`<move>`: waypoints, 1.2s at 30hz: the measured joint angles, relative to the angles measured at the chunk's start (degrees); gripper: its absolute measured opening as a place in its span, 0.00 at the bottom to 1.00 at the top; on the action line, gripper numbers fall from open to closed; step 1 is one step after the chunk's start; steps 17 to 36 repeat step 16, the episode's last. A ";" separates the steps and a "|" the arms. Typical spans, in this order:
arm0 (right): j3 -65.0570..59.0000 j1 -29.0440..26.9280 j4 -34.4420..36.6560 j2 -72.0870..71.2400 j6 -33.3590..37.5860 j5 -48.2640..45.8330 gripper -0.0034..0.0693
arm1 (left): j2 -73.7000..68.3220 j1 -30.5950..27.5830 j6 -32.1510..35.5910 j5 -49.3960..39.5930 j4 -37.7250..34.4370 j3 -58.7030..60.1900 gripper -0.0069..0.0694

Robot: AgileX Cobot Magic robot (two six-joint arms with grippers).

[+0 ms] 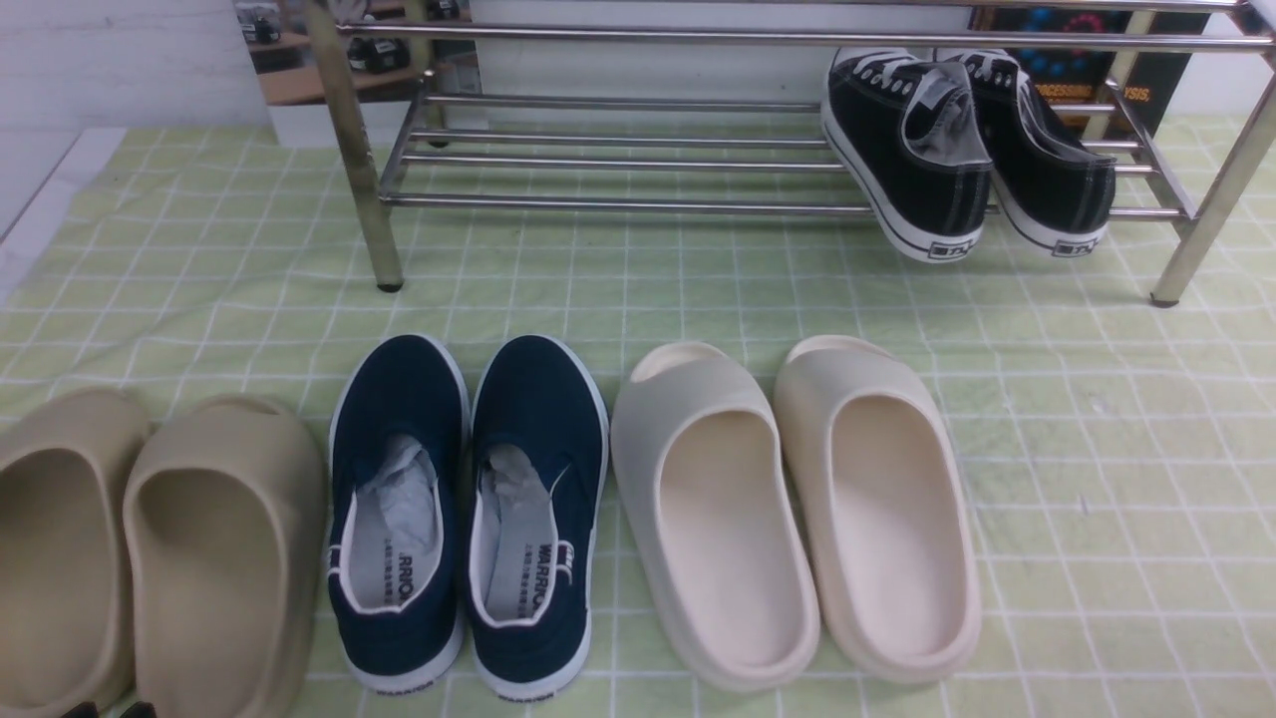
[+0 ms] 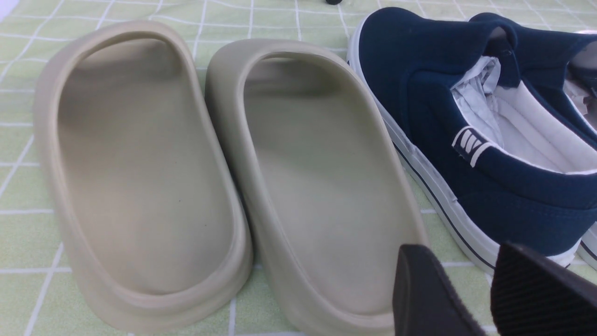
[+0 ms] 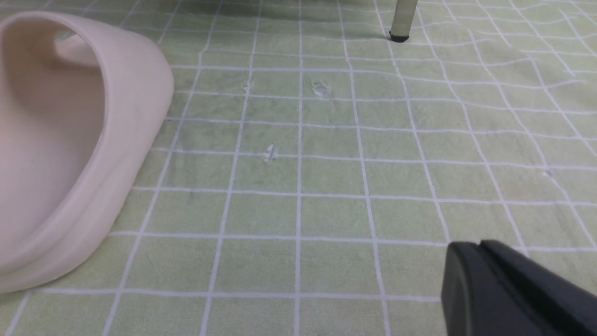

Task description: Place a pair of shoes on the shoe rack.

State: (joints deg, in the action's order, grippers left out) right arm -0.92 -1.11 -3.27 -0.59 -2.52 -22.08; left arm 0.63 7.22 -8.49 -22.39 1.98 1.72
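Two black sneakers (image 1: 967, 160) rest on the shoe rack (image 1: 618, 160), at its right end. Left gripper (image 2: 489, 289) is slightly parted, holding nothing; right gripper (image 3: 485, 270) is pressed closed, empty.

The shoes (image 1: 967, 150) are two black canvas low-top sneakers with white laces, white soles and grey lining. They sit side by side at the upper right of the front view, on the lower tier of the rack (image 1: 638, 160). Heels face the camera and overhang the front bar, tilted downward; toes point away. The rack is chrome tubing with horizontal bars and upright legs. It spans the top of the frame and stands on the green checked cloth.
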 joint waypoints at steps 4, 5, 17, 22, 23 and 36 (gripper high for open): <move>0.00 0.00 0.00 0.00 0.00 0.00 0.12 | 0.00 0.00 0.00 0.00 0.00 0.00 0.40; 0.00 0.00 0.00 0.00 0.00 0.00 0.13 | 0.00 0.00 0.00 0.00 0.00 0.00 0.40; 0.00 0.00 0.00 0.00 0.04 0.00 0.15 | 0.00 0.00 0.00 0.00 0.00 0.00 0.40; 0.00 0.00 0.00 0.00 0.04 0.00 0.15 | 0.00 0.00 0.00 0.00 0.00 0.00 0.40; 0.00 0.00 0.00 0.00 0.04 0.00 0.15 | 0.00 0.00 0.00 0.00 0.00 0.00 0.40; 0.00 0.00 0.00 0.00 0.04 0.00 0.15 | 0.00 0.00 0.00 0.00 0.00 0.00 0.40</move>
